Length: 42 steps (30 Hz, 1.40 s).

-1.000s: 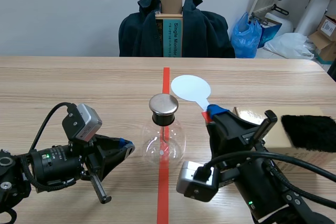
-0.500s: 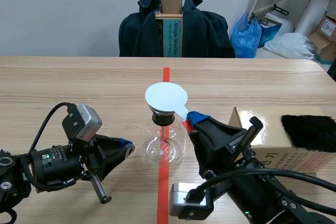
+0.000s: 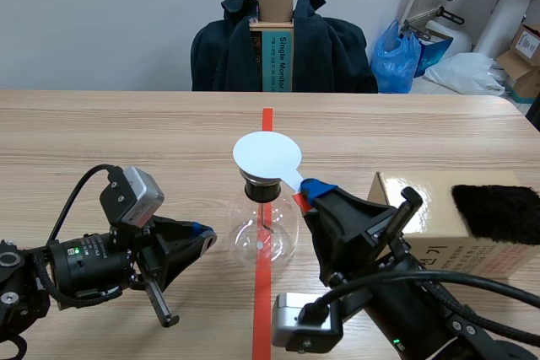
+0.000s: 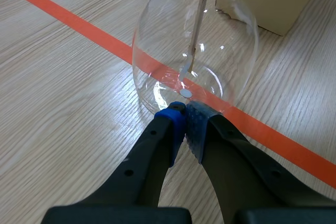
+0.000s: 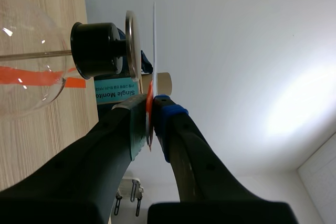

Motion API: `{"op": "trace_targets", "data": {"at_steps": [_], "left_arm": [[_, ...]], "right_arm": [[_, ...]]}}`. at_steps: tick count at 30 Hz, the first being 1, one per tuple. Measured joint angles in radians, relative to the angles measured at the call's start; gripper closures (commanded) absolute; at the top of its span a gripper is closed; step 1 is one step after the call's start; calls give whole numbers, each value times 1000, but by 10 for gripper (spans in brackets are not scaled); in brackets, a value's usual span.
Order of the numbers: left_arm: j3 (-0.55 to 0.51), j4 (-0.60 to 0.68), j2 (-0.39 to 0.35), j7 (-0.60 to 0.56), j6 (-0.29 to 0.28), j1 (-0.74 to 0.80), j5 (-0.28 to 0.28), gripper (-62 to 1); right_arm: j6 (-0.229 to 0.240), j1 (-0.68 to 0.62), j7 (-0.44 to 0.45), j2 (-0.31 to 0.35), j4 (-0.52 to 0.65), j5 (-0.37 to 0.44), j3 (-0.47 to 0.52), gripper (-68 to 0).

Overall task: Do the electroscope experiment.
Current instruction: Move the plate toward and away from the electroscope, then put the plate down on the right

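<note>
— Where is the electroscope [image 3: 263,233] sitting?

— It is standing upright on the bench [image 3: 126,141], its round glass flask resting on the orange-red tape line [image 3: 267,120], between the two arms.

— And what is the right hand [image 3: 305,191] doing?

— It is gripping the red handle [image 3: 299,200] of a white disc [image 3: 267,156], its fingers clamping the handle from both sides. It is holding the disc level over the electroscope's metal cap [image 5: 130,43], so that in the scene view the disc is hiding the cap. In the right wrist view the disc [image 5: 154,30] is showing edge-on, ahead of the hand [image 5: 149,114], with a thin gap between it and the cap, so the two are lying very close but not touching.

— Is the left hand [image 3: 201,232] carrying anything?

— No. Its fingers are pressing together with nothing between them. It is lying low over the bench, and its tips [image 4: 184,114] are pointing at the foot of the flask [image 4: 194,61], just beside the glass.

— Anything else lying around?

— A cardboard box [image 3: 430,204] is sitting behind the right arm, with a black fur pad [image 3: 498,208] lying on top.
</note>
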Motion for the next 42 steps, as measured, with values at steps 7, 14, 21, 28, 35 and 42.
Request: {"op": "trace_targets", "data": {"at_steps": [7, 14, 21, 28, 35, 42], "left_arm": [[0, 0, 0, 0, 0, 0, 0, -30], [0, 0, 0, 0, 0, 0, 0, -30], [0, 0, 0, 0, 0, 0, 0, -30], [0, 0, 0, 0, 0, 0, 0, -30], [0, 0, 0, 0, 0, 0, 0, -30], [0, 0, 0, 0, 0, 2, 0, -30]], "right_arm": [[0, 0, -101, 0, 0, 0, 0, -8], [0, 0, -303, 0, 0, 2, 0, -8], [0, 0, -453, 0, 0, 4, 0, -8], [0, -71, -516, 0, 84, 9, 19, -8], [0, -200, -528, 0, 187, 12, 76, -8], [0, -321, -531, 0, 185, 12, 151, -8]]}}
